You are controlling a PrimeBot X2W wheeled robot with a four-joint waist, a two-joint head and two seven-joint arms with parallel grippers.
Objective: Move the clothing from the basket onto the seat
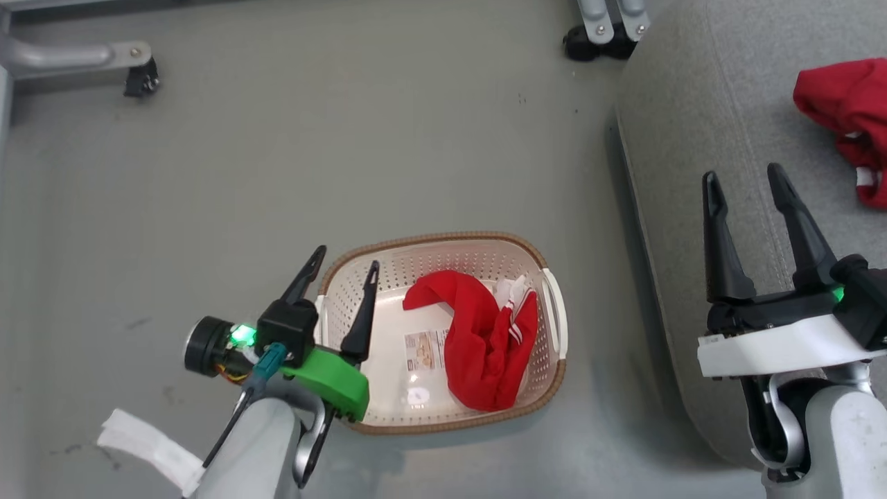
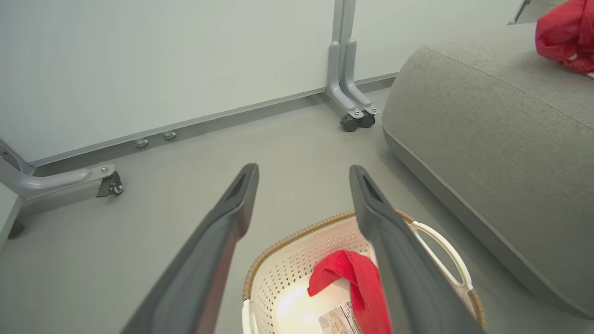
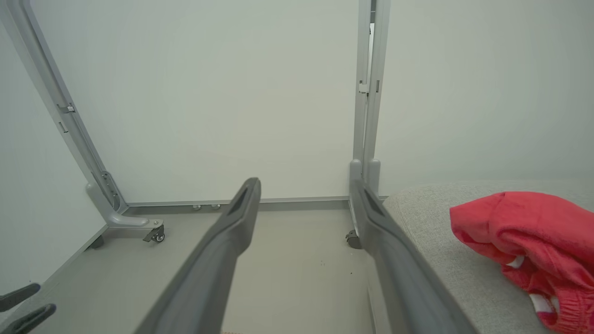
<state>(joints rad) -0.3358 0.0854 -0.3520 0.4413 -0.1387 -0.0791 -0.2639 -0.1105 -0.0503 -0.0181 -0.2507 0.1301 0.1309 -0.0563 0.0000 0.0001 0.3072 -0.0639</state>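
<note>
At the left, the left jaws stood open and empty, two long dark fingers spread apart. One tip hung over the left side of a cream-white perforated plastic laundry basket [image 1: 443,239] with a brown woven-look rim, the other just outside it over the grey floor [image 1: 277,138]. The basket sat on the floor in the middle of the scene. Toward its right side lay a crumpled bright red soft sports garment with white stripes [image 1: 485,346], partly covering a paper label [image 1: 424,350] on the basket's bottom. Nothing touched the garment.

To the right, apart from the basket, rose a large light grey fabric-upholstered cushion seat [image 1: 693,138] with rounded edges. The right jaws hung open and empty over its near part. At the far right, a second bright red garment with white trim [image 1: 845,104] lay bunched on the seat.

The task looked about half done: one piece was on the seat and one was not yet lifted. The step in hand seemed to be the reach for the piece in the basket. The next move would call for the left jaws to go right and down, close on a raised fold, and lift it clear of the rim before crossing to the seat.
</note>
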